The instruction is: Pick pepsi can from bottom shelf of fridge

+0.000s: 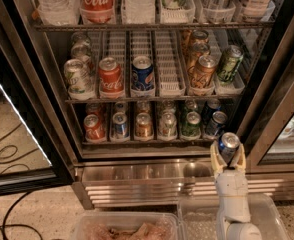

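Note:
The pepsi can [229, 141], dark navy with a shiny silver top, is upright between the cream fingers of my gripper [228, 150], which is shut on it. Can and gripper are outside the fridge [137, 184], in front of its steel base at the lower right and just below the right end of the bottom shelf [152, 141]. That shelf carries a row of cans in narrow white lanes, with another dark blue can [216, 124] in the rightmost lane.
The middle shelf has a brighter blue can [143, 74], a red can and a green can [229, 63]. The open glass door [17, 149] stands at the left, with cables on the floor beneath it. Two clear plastic bins [127, 229] sit at the bottom edge, and the black door frame [277, 119] rises close on the right.

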Controlling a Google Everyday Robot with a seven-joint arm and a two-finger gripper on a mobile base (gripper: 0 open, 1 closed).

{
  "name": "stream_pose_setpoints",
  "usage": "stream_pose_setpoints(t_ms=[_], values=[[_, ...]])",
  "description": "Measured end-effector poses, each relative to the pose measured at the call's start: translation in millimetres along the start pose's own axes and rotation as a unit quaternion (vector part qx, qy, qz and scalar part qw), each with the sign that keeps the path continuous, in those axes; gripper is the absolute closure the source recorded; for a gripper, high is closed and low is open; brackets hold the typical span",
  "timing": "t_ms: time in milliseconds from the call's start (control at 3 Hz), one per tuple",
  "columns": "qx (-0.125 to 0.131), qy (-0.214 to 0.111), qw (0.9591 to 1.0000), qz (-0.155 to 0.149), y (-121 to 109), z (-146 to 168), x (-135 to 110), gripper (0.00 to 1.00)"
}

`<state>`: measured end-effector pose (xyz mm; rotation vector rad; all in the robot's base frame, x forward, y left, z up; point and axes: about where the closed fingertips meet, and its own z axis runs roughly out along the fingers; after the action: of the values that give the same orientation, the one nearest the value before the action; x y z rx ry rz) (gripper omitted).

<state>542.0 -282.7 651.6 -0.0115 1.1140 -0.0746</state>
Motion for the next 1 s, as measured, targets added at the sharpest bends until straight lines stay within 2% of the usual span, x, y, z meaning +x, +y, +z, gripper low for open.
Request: stream_pose_setpoints(t_ms=[333,667,1000], values=[[-0.065,0.045,0.9958,0.045,-6.1,-39.2,9.7,1.00],[-0.185,0.104,0.9772,0.013,26.4,-78.2,33.3,1.00],[-0.235,0.113,0.9652,-0.014,37.8,-84.3,25.9,1.00]])
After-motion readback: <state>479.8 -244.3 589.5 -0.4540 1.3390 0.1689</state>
